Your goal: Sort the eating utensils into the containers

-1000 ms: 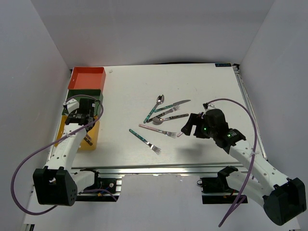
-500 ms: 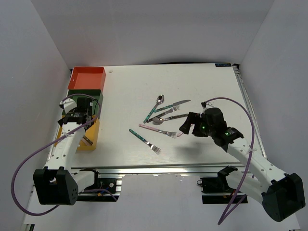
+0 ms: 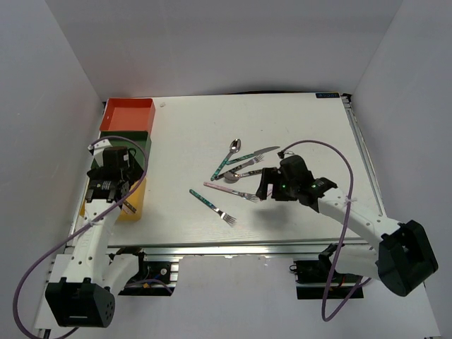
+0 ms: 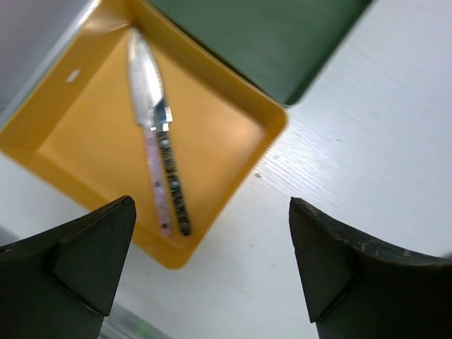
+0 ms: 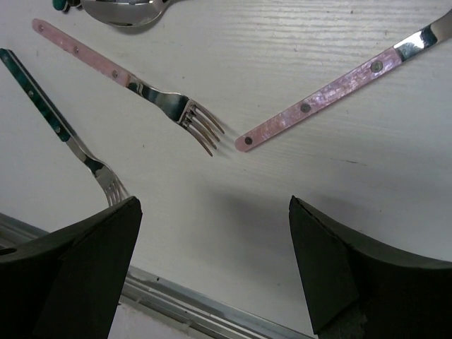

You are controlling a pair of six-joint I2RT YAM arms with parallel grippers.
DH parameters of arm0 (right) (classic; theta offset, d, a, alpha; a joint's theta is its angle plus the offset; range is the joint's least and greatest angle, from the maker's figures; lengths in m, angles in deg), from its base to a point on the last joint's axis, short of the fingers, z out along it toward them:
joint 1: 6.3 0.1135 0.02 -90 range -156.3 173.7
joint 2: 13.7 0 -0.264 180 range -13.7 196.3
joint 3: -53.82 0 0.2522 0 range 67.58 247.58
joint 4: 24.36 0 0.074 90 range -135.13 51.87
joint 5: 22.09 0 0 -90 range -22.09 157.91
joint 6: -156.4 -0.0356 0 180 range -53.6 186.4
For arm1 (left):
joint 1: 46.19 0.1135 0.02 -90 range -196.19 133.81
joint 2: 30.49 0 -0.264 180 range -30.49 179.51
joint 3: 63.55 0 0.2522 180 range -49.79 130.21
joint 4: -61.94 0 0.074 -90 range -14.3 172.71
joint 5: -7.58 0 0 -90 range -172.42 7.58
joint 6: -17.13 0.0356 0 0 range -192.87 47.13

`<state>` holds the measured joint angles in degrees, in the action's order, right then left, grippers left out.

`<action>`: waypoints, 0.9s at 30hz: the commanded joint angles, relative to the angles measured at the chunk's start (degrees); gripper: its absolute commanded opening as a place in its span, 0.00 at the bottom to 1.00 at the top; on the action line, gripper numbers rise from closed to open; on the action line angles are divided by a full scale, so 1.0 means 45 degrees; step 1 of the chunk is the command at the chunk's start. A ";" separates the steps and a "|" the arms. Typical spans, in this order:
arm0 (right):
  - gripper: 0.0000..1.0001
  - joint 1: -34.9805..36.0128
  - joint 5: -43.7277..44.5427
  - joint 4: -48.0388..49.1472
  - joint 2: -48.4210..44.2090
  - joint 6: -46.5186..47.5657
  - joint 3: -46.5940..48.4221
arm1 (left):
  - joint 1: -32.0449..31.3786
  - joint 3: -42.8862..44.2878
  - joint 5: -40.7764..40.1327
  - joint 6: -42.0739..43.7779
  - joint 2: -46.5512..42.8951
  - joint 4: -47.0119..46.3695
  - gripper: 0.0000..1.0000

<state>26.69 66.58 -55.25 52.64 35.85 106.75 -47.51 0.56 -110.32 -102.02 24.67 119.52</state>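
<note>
Two knives [image 4: 159, 148], one pink-handled and one dark-handled, lie side by side in the yellow bin [image 4: 85, 120]. My left gripper [image 4: 212, 236] hangs open above the bin's near corner, holding nothing; from above the left gripper [image 3: 111, 182] covers most of the bin. The dark green bin [image 3: 135, 145] and orange-red bin [image 3: 127, 114] stand behind it. My right gripper [image 3: 265, 188] is open over the table beside the loose utensils. The right wrist view shows a pink-handled fork [image 5: 134, 88], a teal-handled fork [image 5: 63, 134] and a pink handle [image 5: 318, 99] just beyond the open right gripper [image 5: 212, 244].
A spoon [image 3: 233, 147], a knife [image 3: 260, 151] and several other utensils lie crossed in a cluster [image 3: 236, 168] mid-table. The table's metal front rail [image 5: 183, 307] runs close below the right gripper. White walls enclose the table.
My left gripper went from shut to open over the yellow bin and drew back slightly. My right arm moved left, toward the loose forks.
</note>
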 commanded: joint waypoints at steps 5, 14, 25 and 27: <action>0.89 0.1106 0.4507 -0.0862 0.0548 -0.0945 0.1312 | -0.0660 -0.0466 0.2683 0.1027 0.0335 -0.1494 0.98; 0.89 0.1145 0.6191 -0.1897 0.1193 -0.2174 0.2543 | -0.3709 -0.1130 0.0830 0.0364 0.0107 -0.2334 0.98; 0.89 0.1106 0.6368 -0.2092 0.3126 -0.2353 0.4241 | -0.3691 -0.1540 0.1883 0.0598 -0.1046 -0.3056 0.98; 0.89 0.1125 0.6368 -0.2248 0.3613 -0.2372 0.4650 | -0.3691 -0.1579 0.2020 0.0617 -0.1027 -0.3095 0.98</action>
<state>31.61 93.01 -63.42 67.13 26.21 123.98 -64.01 -5.61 -102.65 -99.57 20.71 106.97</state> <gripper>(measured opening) 0.894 0.982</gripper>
